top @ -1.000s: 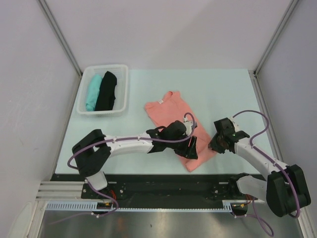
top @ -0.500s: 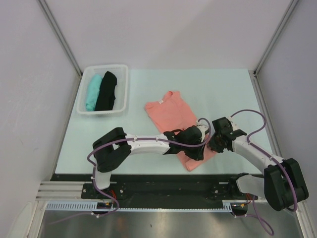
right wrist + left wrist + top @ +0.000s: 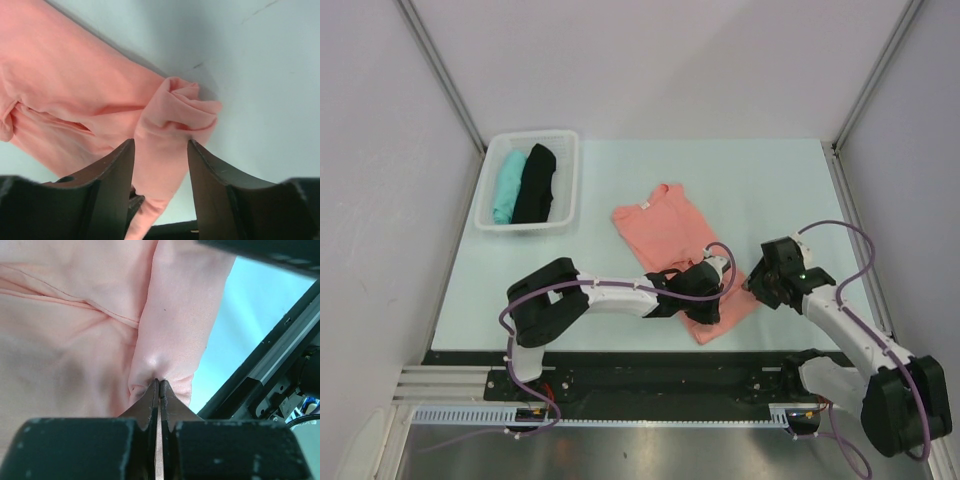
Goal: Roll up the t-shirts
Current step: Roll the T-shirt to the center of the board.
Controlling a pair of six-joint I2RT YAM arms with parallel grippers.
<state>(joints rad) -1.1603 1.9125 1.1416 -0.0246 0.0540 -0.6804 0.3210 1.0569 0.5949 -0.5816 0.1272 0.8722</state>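
Pale green table [image 3: 620, 180] between white walls. The salmon-pink t-shirt [image 3: 660, 225] lies on it as a long folded strip, slanting from the centre toward my right arm's side. The teal t-shirt [image 3: 507, 185] and the black t-shirt [image 3: 535, 183] sit in the white basket [image 3: 565, 180] at the far left.

My left tool [image 3: 159, 383] is clenched on a pinch of pink cloth at the strip's near end. My right tool [image 3: 160, 144] is released, its fingers either side of a small curl of cloth at that end's corner, gripping nothing.

I judge the roll is only beginning. To do it well I'd want both tools on the near edge, level with each other, turning it over evenly so the roll comes out tight and straight rather than coned.

The left arm stretches low across the table toward the right. The right arm bends in from its side, tool tipped down.
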